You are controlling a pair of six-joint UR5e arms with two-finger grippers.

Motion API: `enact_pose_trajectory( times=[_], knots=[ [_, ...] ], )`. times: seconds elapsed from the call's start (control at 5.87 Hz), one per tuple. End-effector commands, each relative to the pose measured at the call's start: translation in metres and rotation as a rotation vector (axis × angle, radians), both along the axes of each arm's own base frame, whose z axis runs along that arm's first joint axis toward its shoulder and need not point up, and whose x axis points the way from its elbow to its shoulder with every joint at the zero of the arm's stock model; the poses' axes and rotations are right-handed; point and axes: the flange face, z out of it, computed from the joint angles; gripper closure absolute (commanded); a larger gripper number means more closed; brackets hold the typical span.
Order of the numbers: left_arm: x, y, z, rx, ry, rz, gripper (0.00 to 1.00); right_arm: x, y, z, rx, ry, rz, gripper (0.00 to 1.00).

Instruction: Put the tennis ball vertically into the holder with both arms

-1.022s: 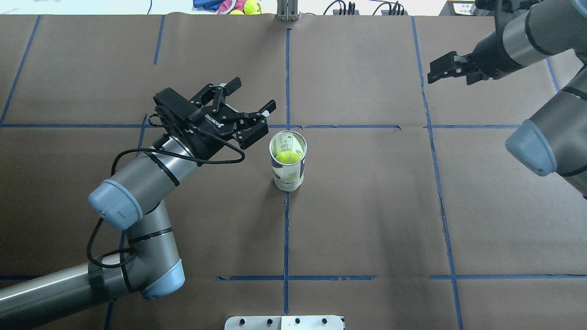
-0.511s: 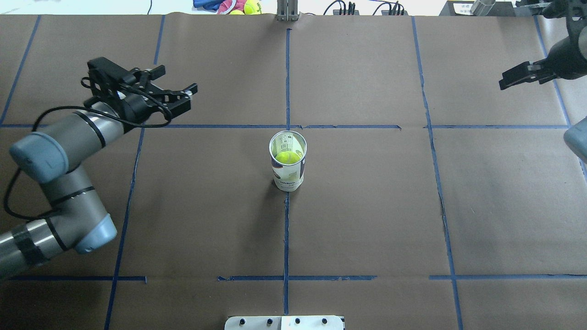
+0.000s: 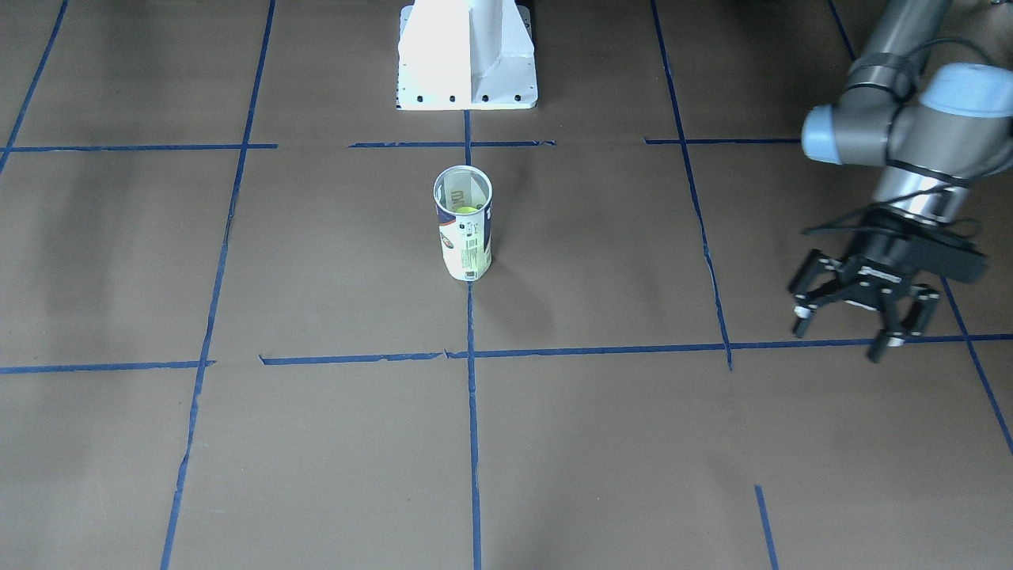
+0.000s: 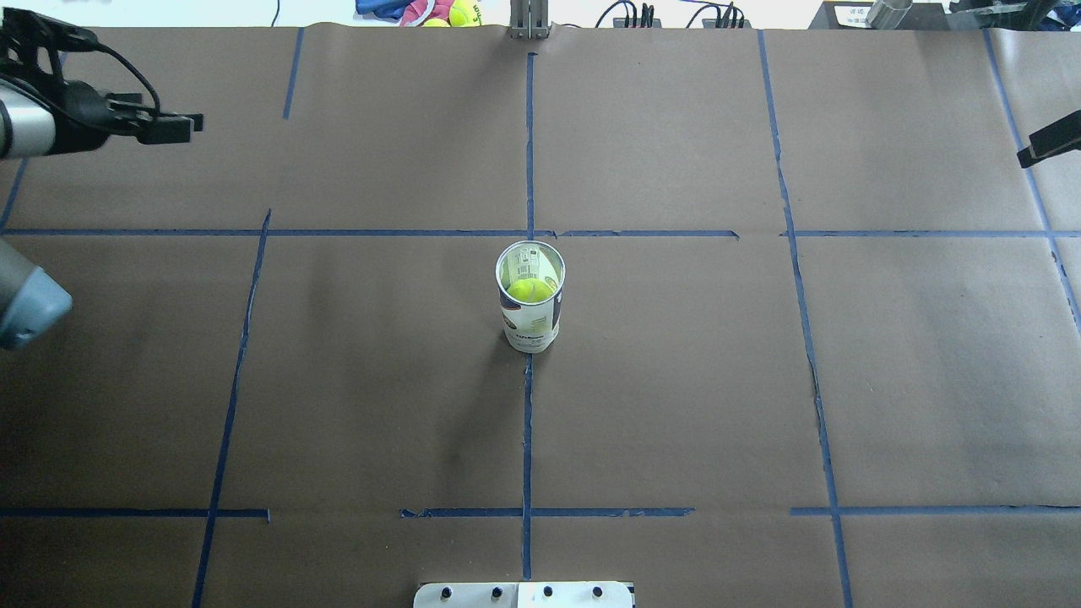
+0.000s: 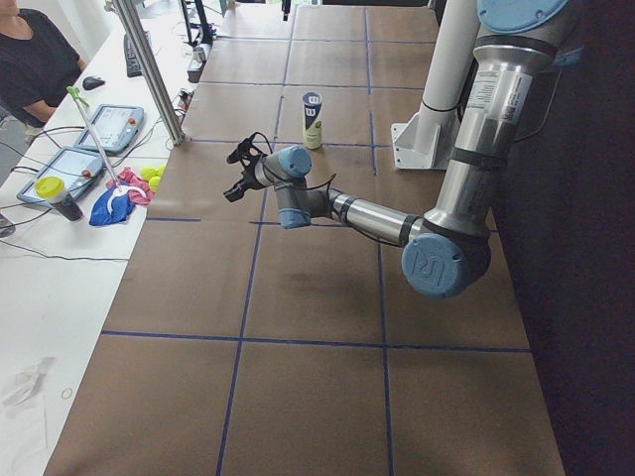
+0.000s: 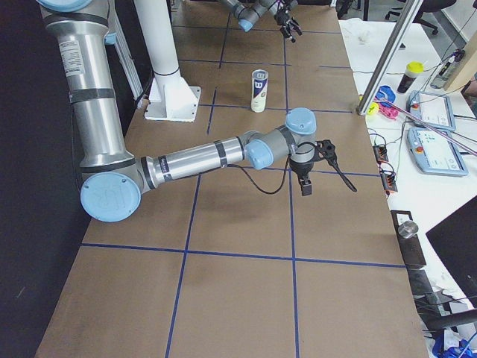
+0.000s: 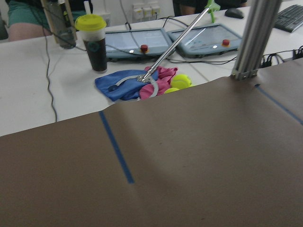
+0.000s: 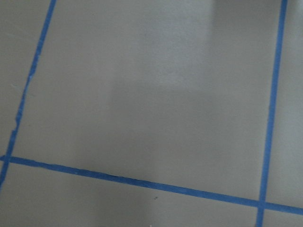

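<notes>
The holder [image 4: 529, 325], a clear can with a white and navy label, stands upright at the table's middle; it also shows in the front-facing view [image 3: 464, 245]. The tennis ball [image 4: 528, 290] sits inside it, and a bit of it shows through the open top in the front-facing view [image 3: 468, 210]. My left gripper [image 3: 843, 336] is open and empty, far from the holder by the table's left end [image 4: 187, 127]. Only one black fingertip of my right gripper [image 4: 1051, 139] shows at the overhead view's right edge. That gripper is open.
The white pedestal base [image 3: 467, 55] stands at the robot's side of the table. An aluminium post [image 4: 529, 21] stands at the far edge. Beyond that edge lie spare tennis balls [image 7: 180, 81], a blue cloth [image 7: 120, 85], a yellow-lidded cup [image 7: 92, 42] and tablets [image 7: 208, 40].
Both arms have pulled away from the holder. The left gripper went left and toward the far edge; the right gripper went right, nearly out of the overhead view. The holder and ball have not moved.
</notes>
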Motion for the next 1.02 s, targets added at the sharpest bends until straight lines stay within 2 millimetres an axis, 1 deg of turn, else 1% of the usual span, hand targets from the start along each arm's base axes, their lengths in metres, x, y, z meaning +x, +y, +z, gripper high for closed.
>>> enact_pose_trajectory(
  times=[0.0,0.17,0.34,0.51,0.68,0.85],
  knots=[
    [-0.100,-0.023,0.030,-0.145,-0.118,0.127,0.00,0.038,0.006,0.061,-0.053,0.023,-0.005,0.01],
    [-0.145,-0.022,0.054,-0.282,-0.119,0.176,0.00,0.044,0.018,0.084,-0.095,0.025,0.000,0.01],
    [-0.161,-0.021,0.072,-0.379,-0.158,0.202,0.00,0.049,0.024,0.090,-0.108,0.019,0.007,0.01],
    [-0.188,-0.018,0.088,-0.438,-0.175,0.241,0.00,0.066,0.034,0.094,-0.124,-0.020,0.031,0.01],
    [-0.221,-0.012,0.101,-0.527,-0.161,0.251,0.00,0.080,0.044,0.098,-0.140,-0.074,0.044,0.01],
    [-0.233,-0.003,0.121,-0.519,-0.180,0.311,0.00,0.084,0.049,0.103,-0.121,-0.065,0.020,0.01]
  ],
)
